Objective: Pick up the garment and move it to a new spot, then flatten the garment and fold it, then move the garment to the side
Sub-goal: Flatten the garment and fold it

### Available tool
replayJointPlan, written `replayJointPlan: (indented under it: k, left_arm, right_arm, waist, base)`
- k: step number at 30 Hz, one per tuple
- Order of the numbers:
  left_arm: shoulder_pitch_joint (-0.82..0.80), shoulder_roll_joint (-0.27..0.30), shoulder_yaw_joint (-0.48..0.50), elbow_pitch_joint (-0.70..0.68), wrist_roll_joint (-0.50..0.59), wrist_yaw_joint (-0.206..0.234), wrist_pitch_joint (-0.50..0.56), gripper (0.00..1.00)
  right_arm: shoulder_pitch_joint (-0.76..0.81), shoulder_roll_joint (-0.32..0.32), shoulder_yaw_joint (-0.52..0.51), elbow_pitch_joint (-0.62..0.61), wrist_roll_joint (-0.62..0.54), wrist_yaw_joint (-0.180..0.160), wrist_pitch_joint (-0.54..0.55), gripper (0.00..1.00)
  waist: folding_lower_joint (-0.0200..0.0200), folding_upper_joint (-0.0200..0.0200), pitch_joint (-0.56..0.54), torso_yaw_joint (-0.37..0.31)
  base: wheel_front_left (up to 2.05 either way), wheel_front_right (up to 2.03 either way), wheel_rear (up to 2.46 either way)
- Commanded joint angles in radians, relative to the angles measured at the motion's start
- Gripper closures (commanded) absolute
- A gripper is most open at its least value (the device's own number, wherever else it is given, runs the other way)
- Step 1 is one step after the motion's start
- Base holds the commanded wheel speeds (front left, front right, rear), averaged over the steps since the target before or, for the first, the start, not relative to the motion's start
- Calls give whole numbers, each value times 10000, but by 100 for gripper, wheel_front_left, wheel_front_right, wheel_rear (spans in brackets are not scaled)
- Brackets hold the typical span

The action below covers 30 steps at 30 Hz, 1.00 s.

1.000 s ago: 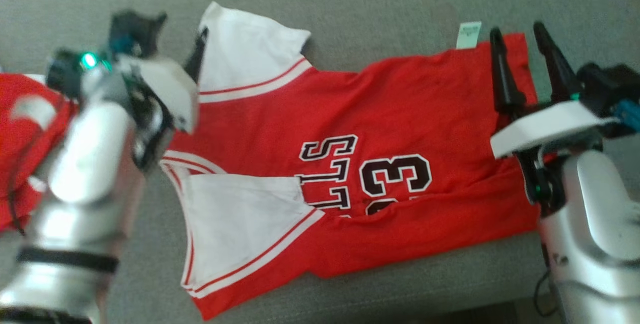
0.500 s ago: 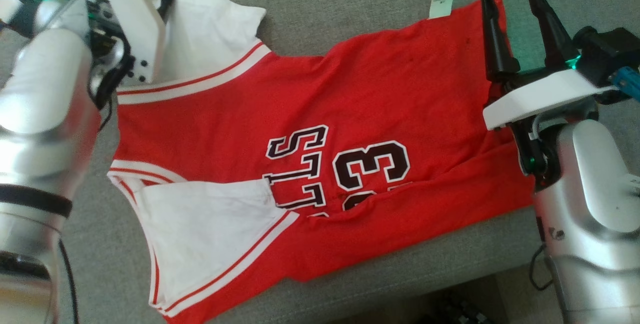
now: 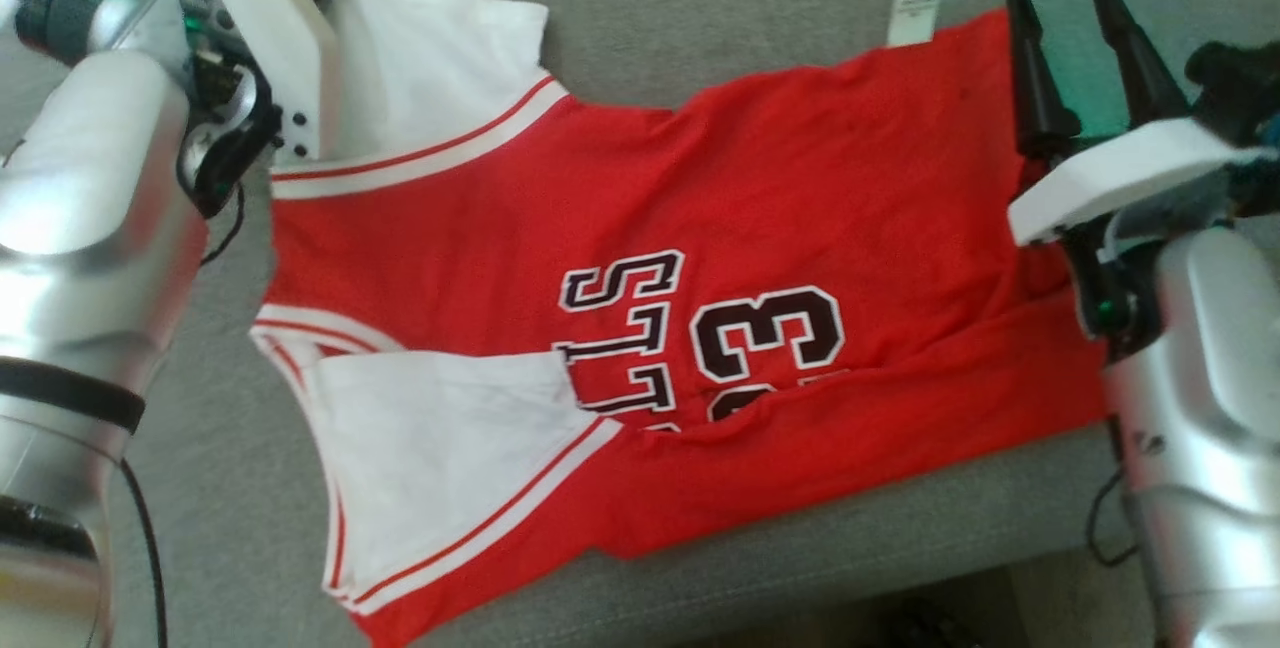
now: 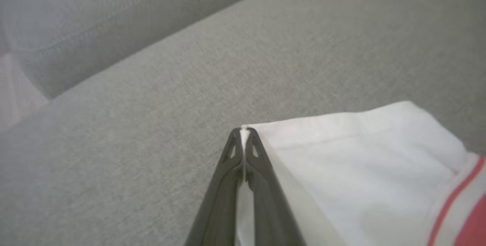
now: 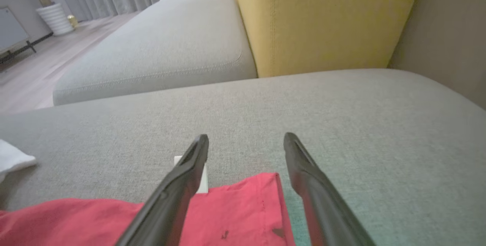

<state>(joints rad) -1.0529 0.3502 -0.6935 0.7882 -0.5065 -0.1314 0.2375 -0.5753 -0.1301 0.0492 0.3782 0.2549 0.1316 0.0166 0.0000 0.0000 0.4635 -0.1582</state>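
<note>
Working over the red garment (image 3: 760, 178), spread lengthwise across the grey seat cushion (image 3: 700, 48) with the print facing up. Nearest, lying close to the cushion's front edge and carrying a ridge of loose cloth below the numbers: risking a slide toward the floor, or a crease pressed in, if dragged forward. Just behind, showing the white near sleeve (image 3: 440, 448) already turned in over the body; probably flopping open under a quick lift. Farther back, pinching the corner of the far white sleeve (image 4: 360, 155) with the left gripper (image 4: 243, 130), fingers closed on a thin sliver of fabric; risking a pull-out under any hard tug. Farthest right, poising the right gripper (image 5: 246, 143) with fingers spread wide, straddling the hem corner beside the white tag (image 3: 917, 16) and gripping nothing; risking a one-sided lift and a skewed fold if closing late or on cushion alone.
</note>
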Motion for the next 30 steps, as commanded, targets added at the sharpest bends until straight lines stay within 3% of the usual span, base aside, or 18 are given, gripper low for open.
replayJointPlan:
  k: [1, 6, 12, 26, 28, 30]
  left_arm:
    - [-349, 353, 488, -488, -58, 114, -527, 100]
    - [211, 115, 531, -1361, -102, 342, -1529, 100]
    - [1126, 39, 402, -2599, -191, 629, -1763, 100]
    - [1992, 513, 425, -3993, -416, 1105, -1338, 100]
    - [2022, 549, 426, -4078, -432, 1151, -1297, 100]
    - [2021, 597, 450, -4125, -450, 1200, -1260, 100]
  right_arm:
    - [-303, -321, 136, -49, 118, -9, 369, 0]
    - [-551, -1162, 19, 895, 307, -9, 1247, 0]
    - [-755, -1931, 49, 1863, 453, -9, 1813, 0]
    - [-1155, -2365, 910, 3159, 1503, -9, 2328, 0]
    - [-1189, -2429, 1060, 3286, 1637, -9, 2355, 100]
    - [-1191, -2498, 1297, 3369, 1788, -9, 2420, 100]
  waist:
    - [0, 0, -130, 318]
    - [0, 0, -260, 942]
    - [0, 0, -305, 1436]
    - [0, 0, -336, 1581]
    - [0, 0, -341, 1583]
    - [0, 0, -338, 1582]
  base:
    - [0, 0, 0]
    - [0, 0, 0]
    - [0, 0, 0]
    - [0, 0, 0]
    - [0, 0, 0]
    - [0, 0, 0]
